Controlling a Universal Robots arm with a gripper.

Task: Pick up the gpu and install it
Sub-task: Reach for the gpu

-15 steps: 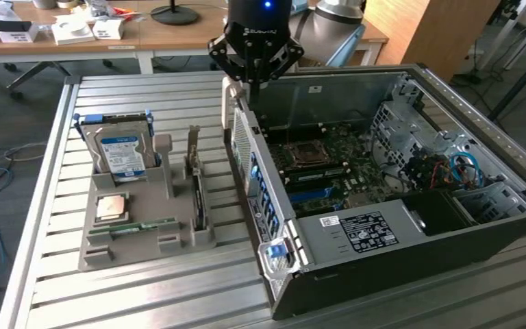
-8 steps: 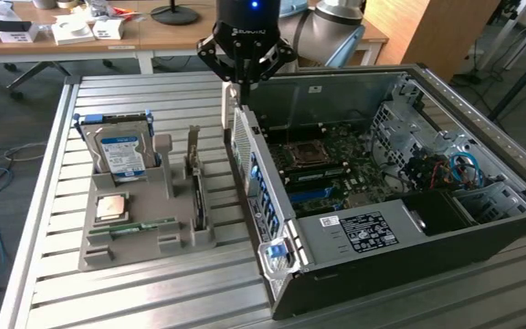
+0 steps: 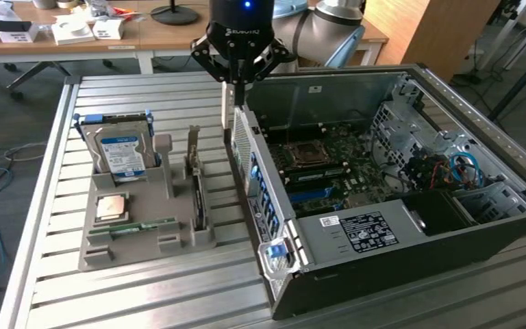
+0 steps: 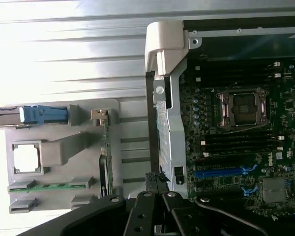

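High over the case (image 3: 249, 154) wall, between tray (image 3: 167, 205) and board (image 3: 336, 164), my gripper (image 3: 235, 81) hung with jaws drawn together and nothing that I could make out between them. The gpu (image 3: 196, 181) stood on edge in its tray slot, bracket upright at one end, well apart from me and untouched. The wall itself was the worst risk, I judged. I was about over its rim, and a straight drop would have put my fingers on sheet metal. Had I gone down over the card with jaws closed, I would have landed on the card's top edge instead of straddling it, and might have tipped or bent it in the slot. The card was thin and offered little to pinch, so a grip off centre could have let it swing. A grey post (image 3: 164, 147) stood just beside it and the drive (image 3: 121, 151) stood beyond, so I judged room tight on that side. A chip (image 3: 112, 205) and a memory stick (image 3: 133, 226) lay elsewhere in the tray, out of the way. The wall barred the path from tray to board, and a long bracket could have snagged on it. Inside the case, the blue slot (image 3: 314, 194) lay near that wall and the cables (image 3: 459, 168) well apart from it.
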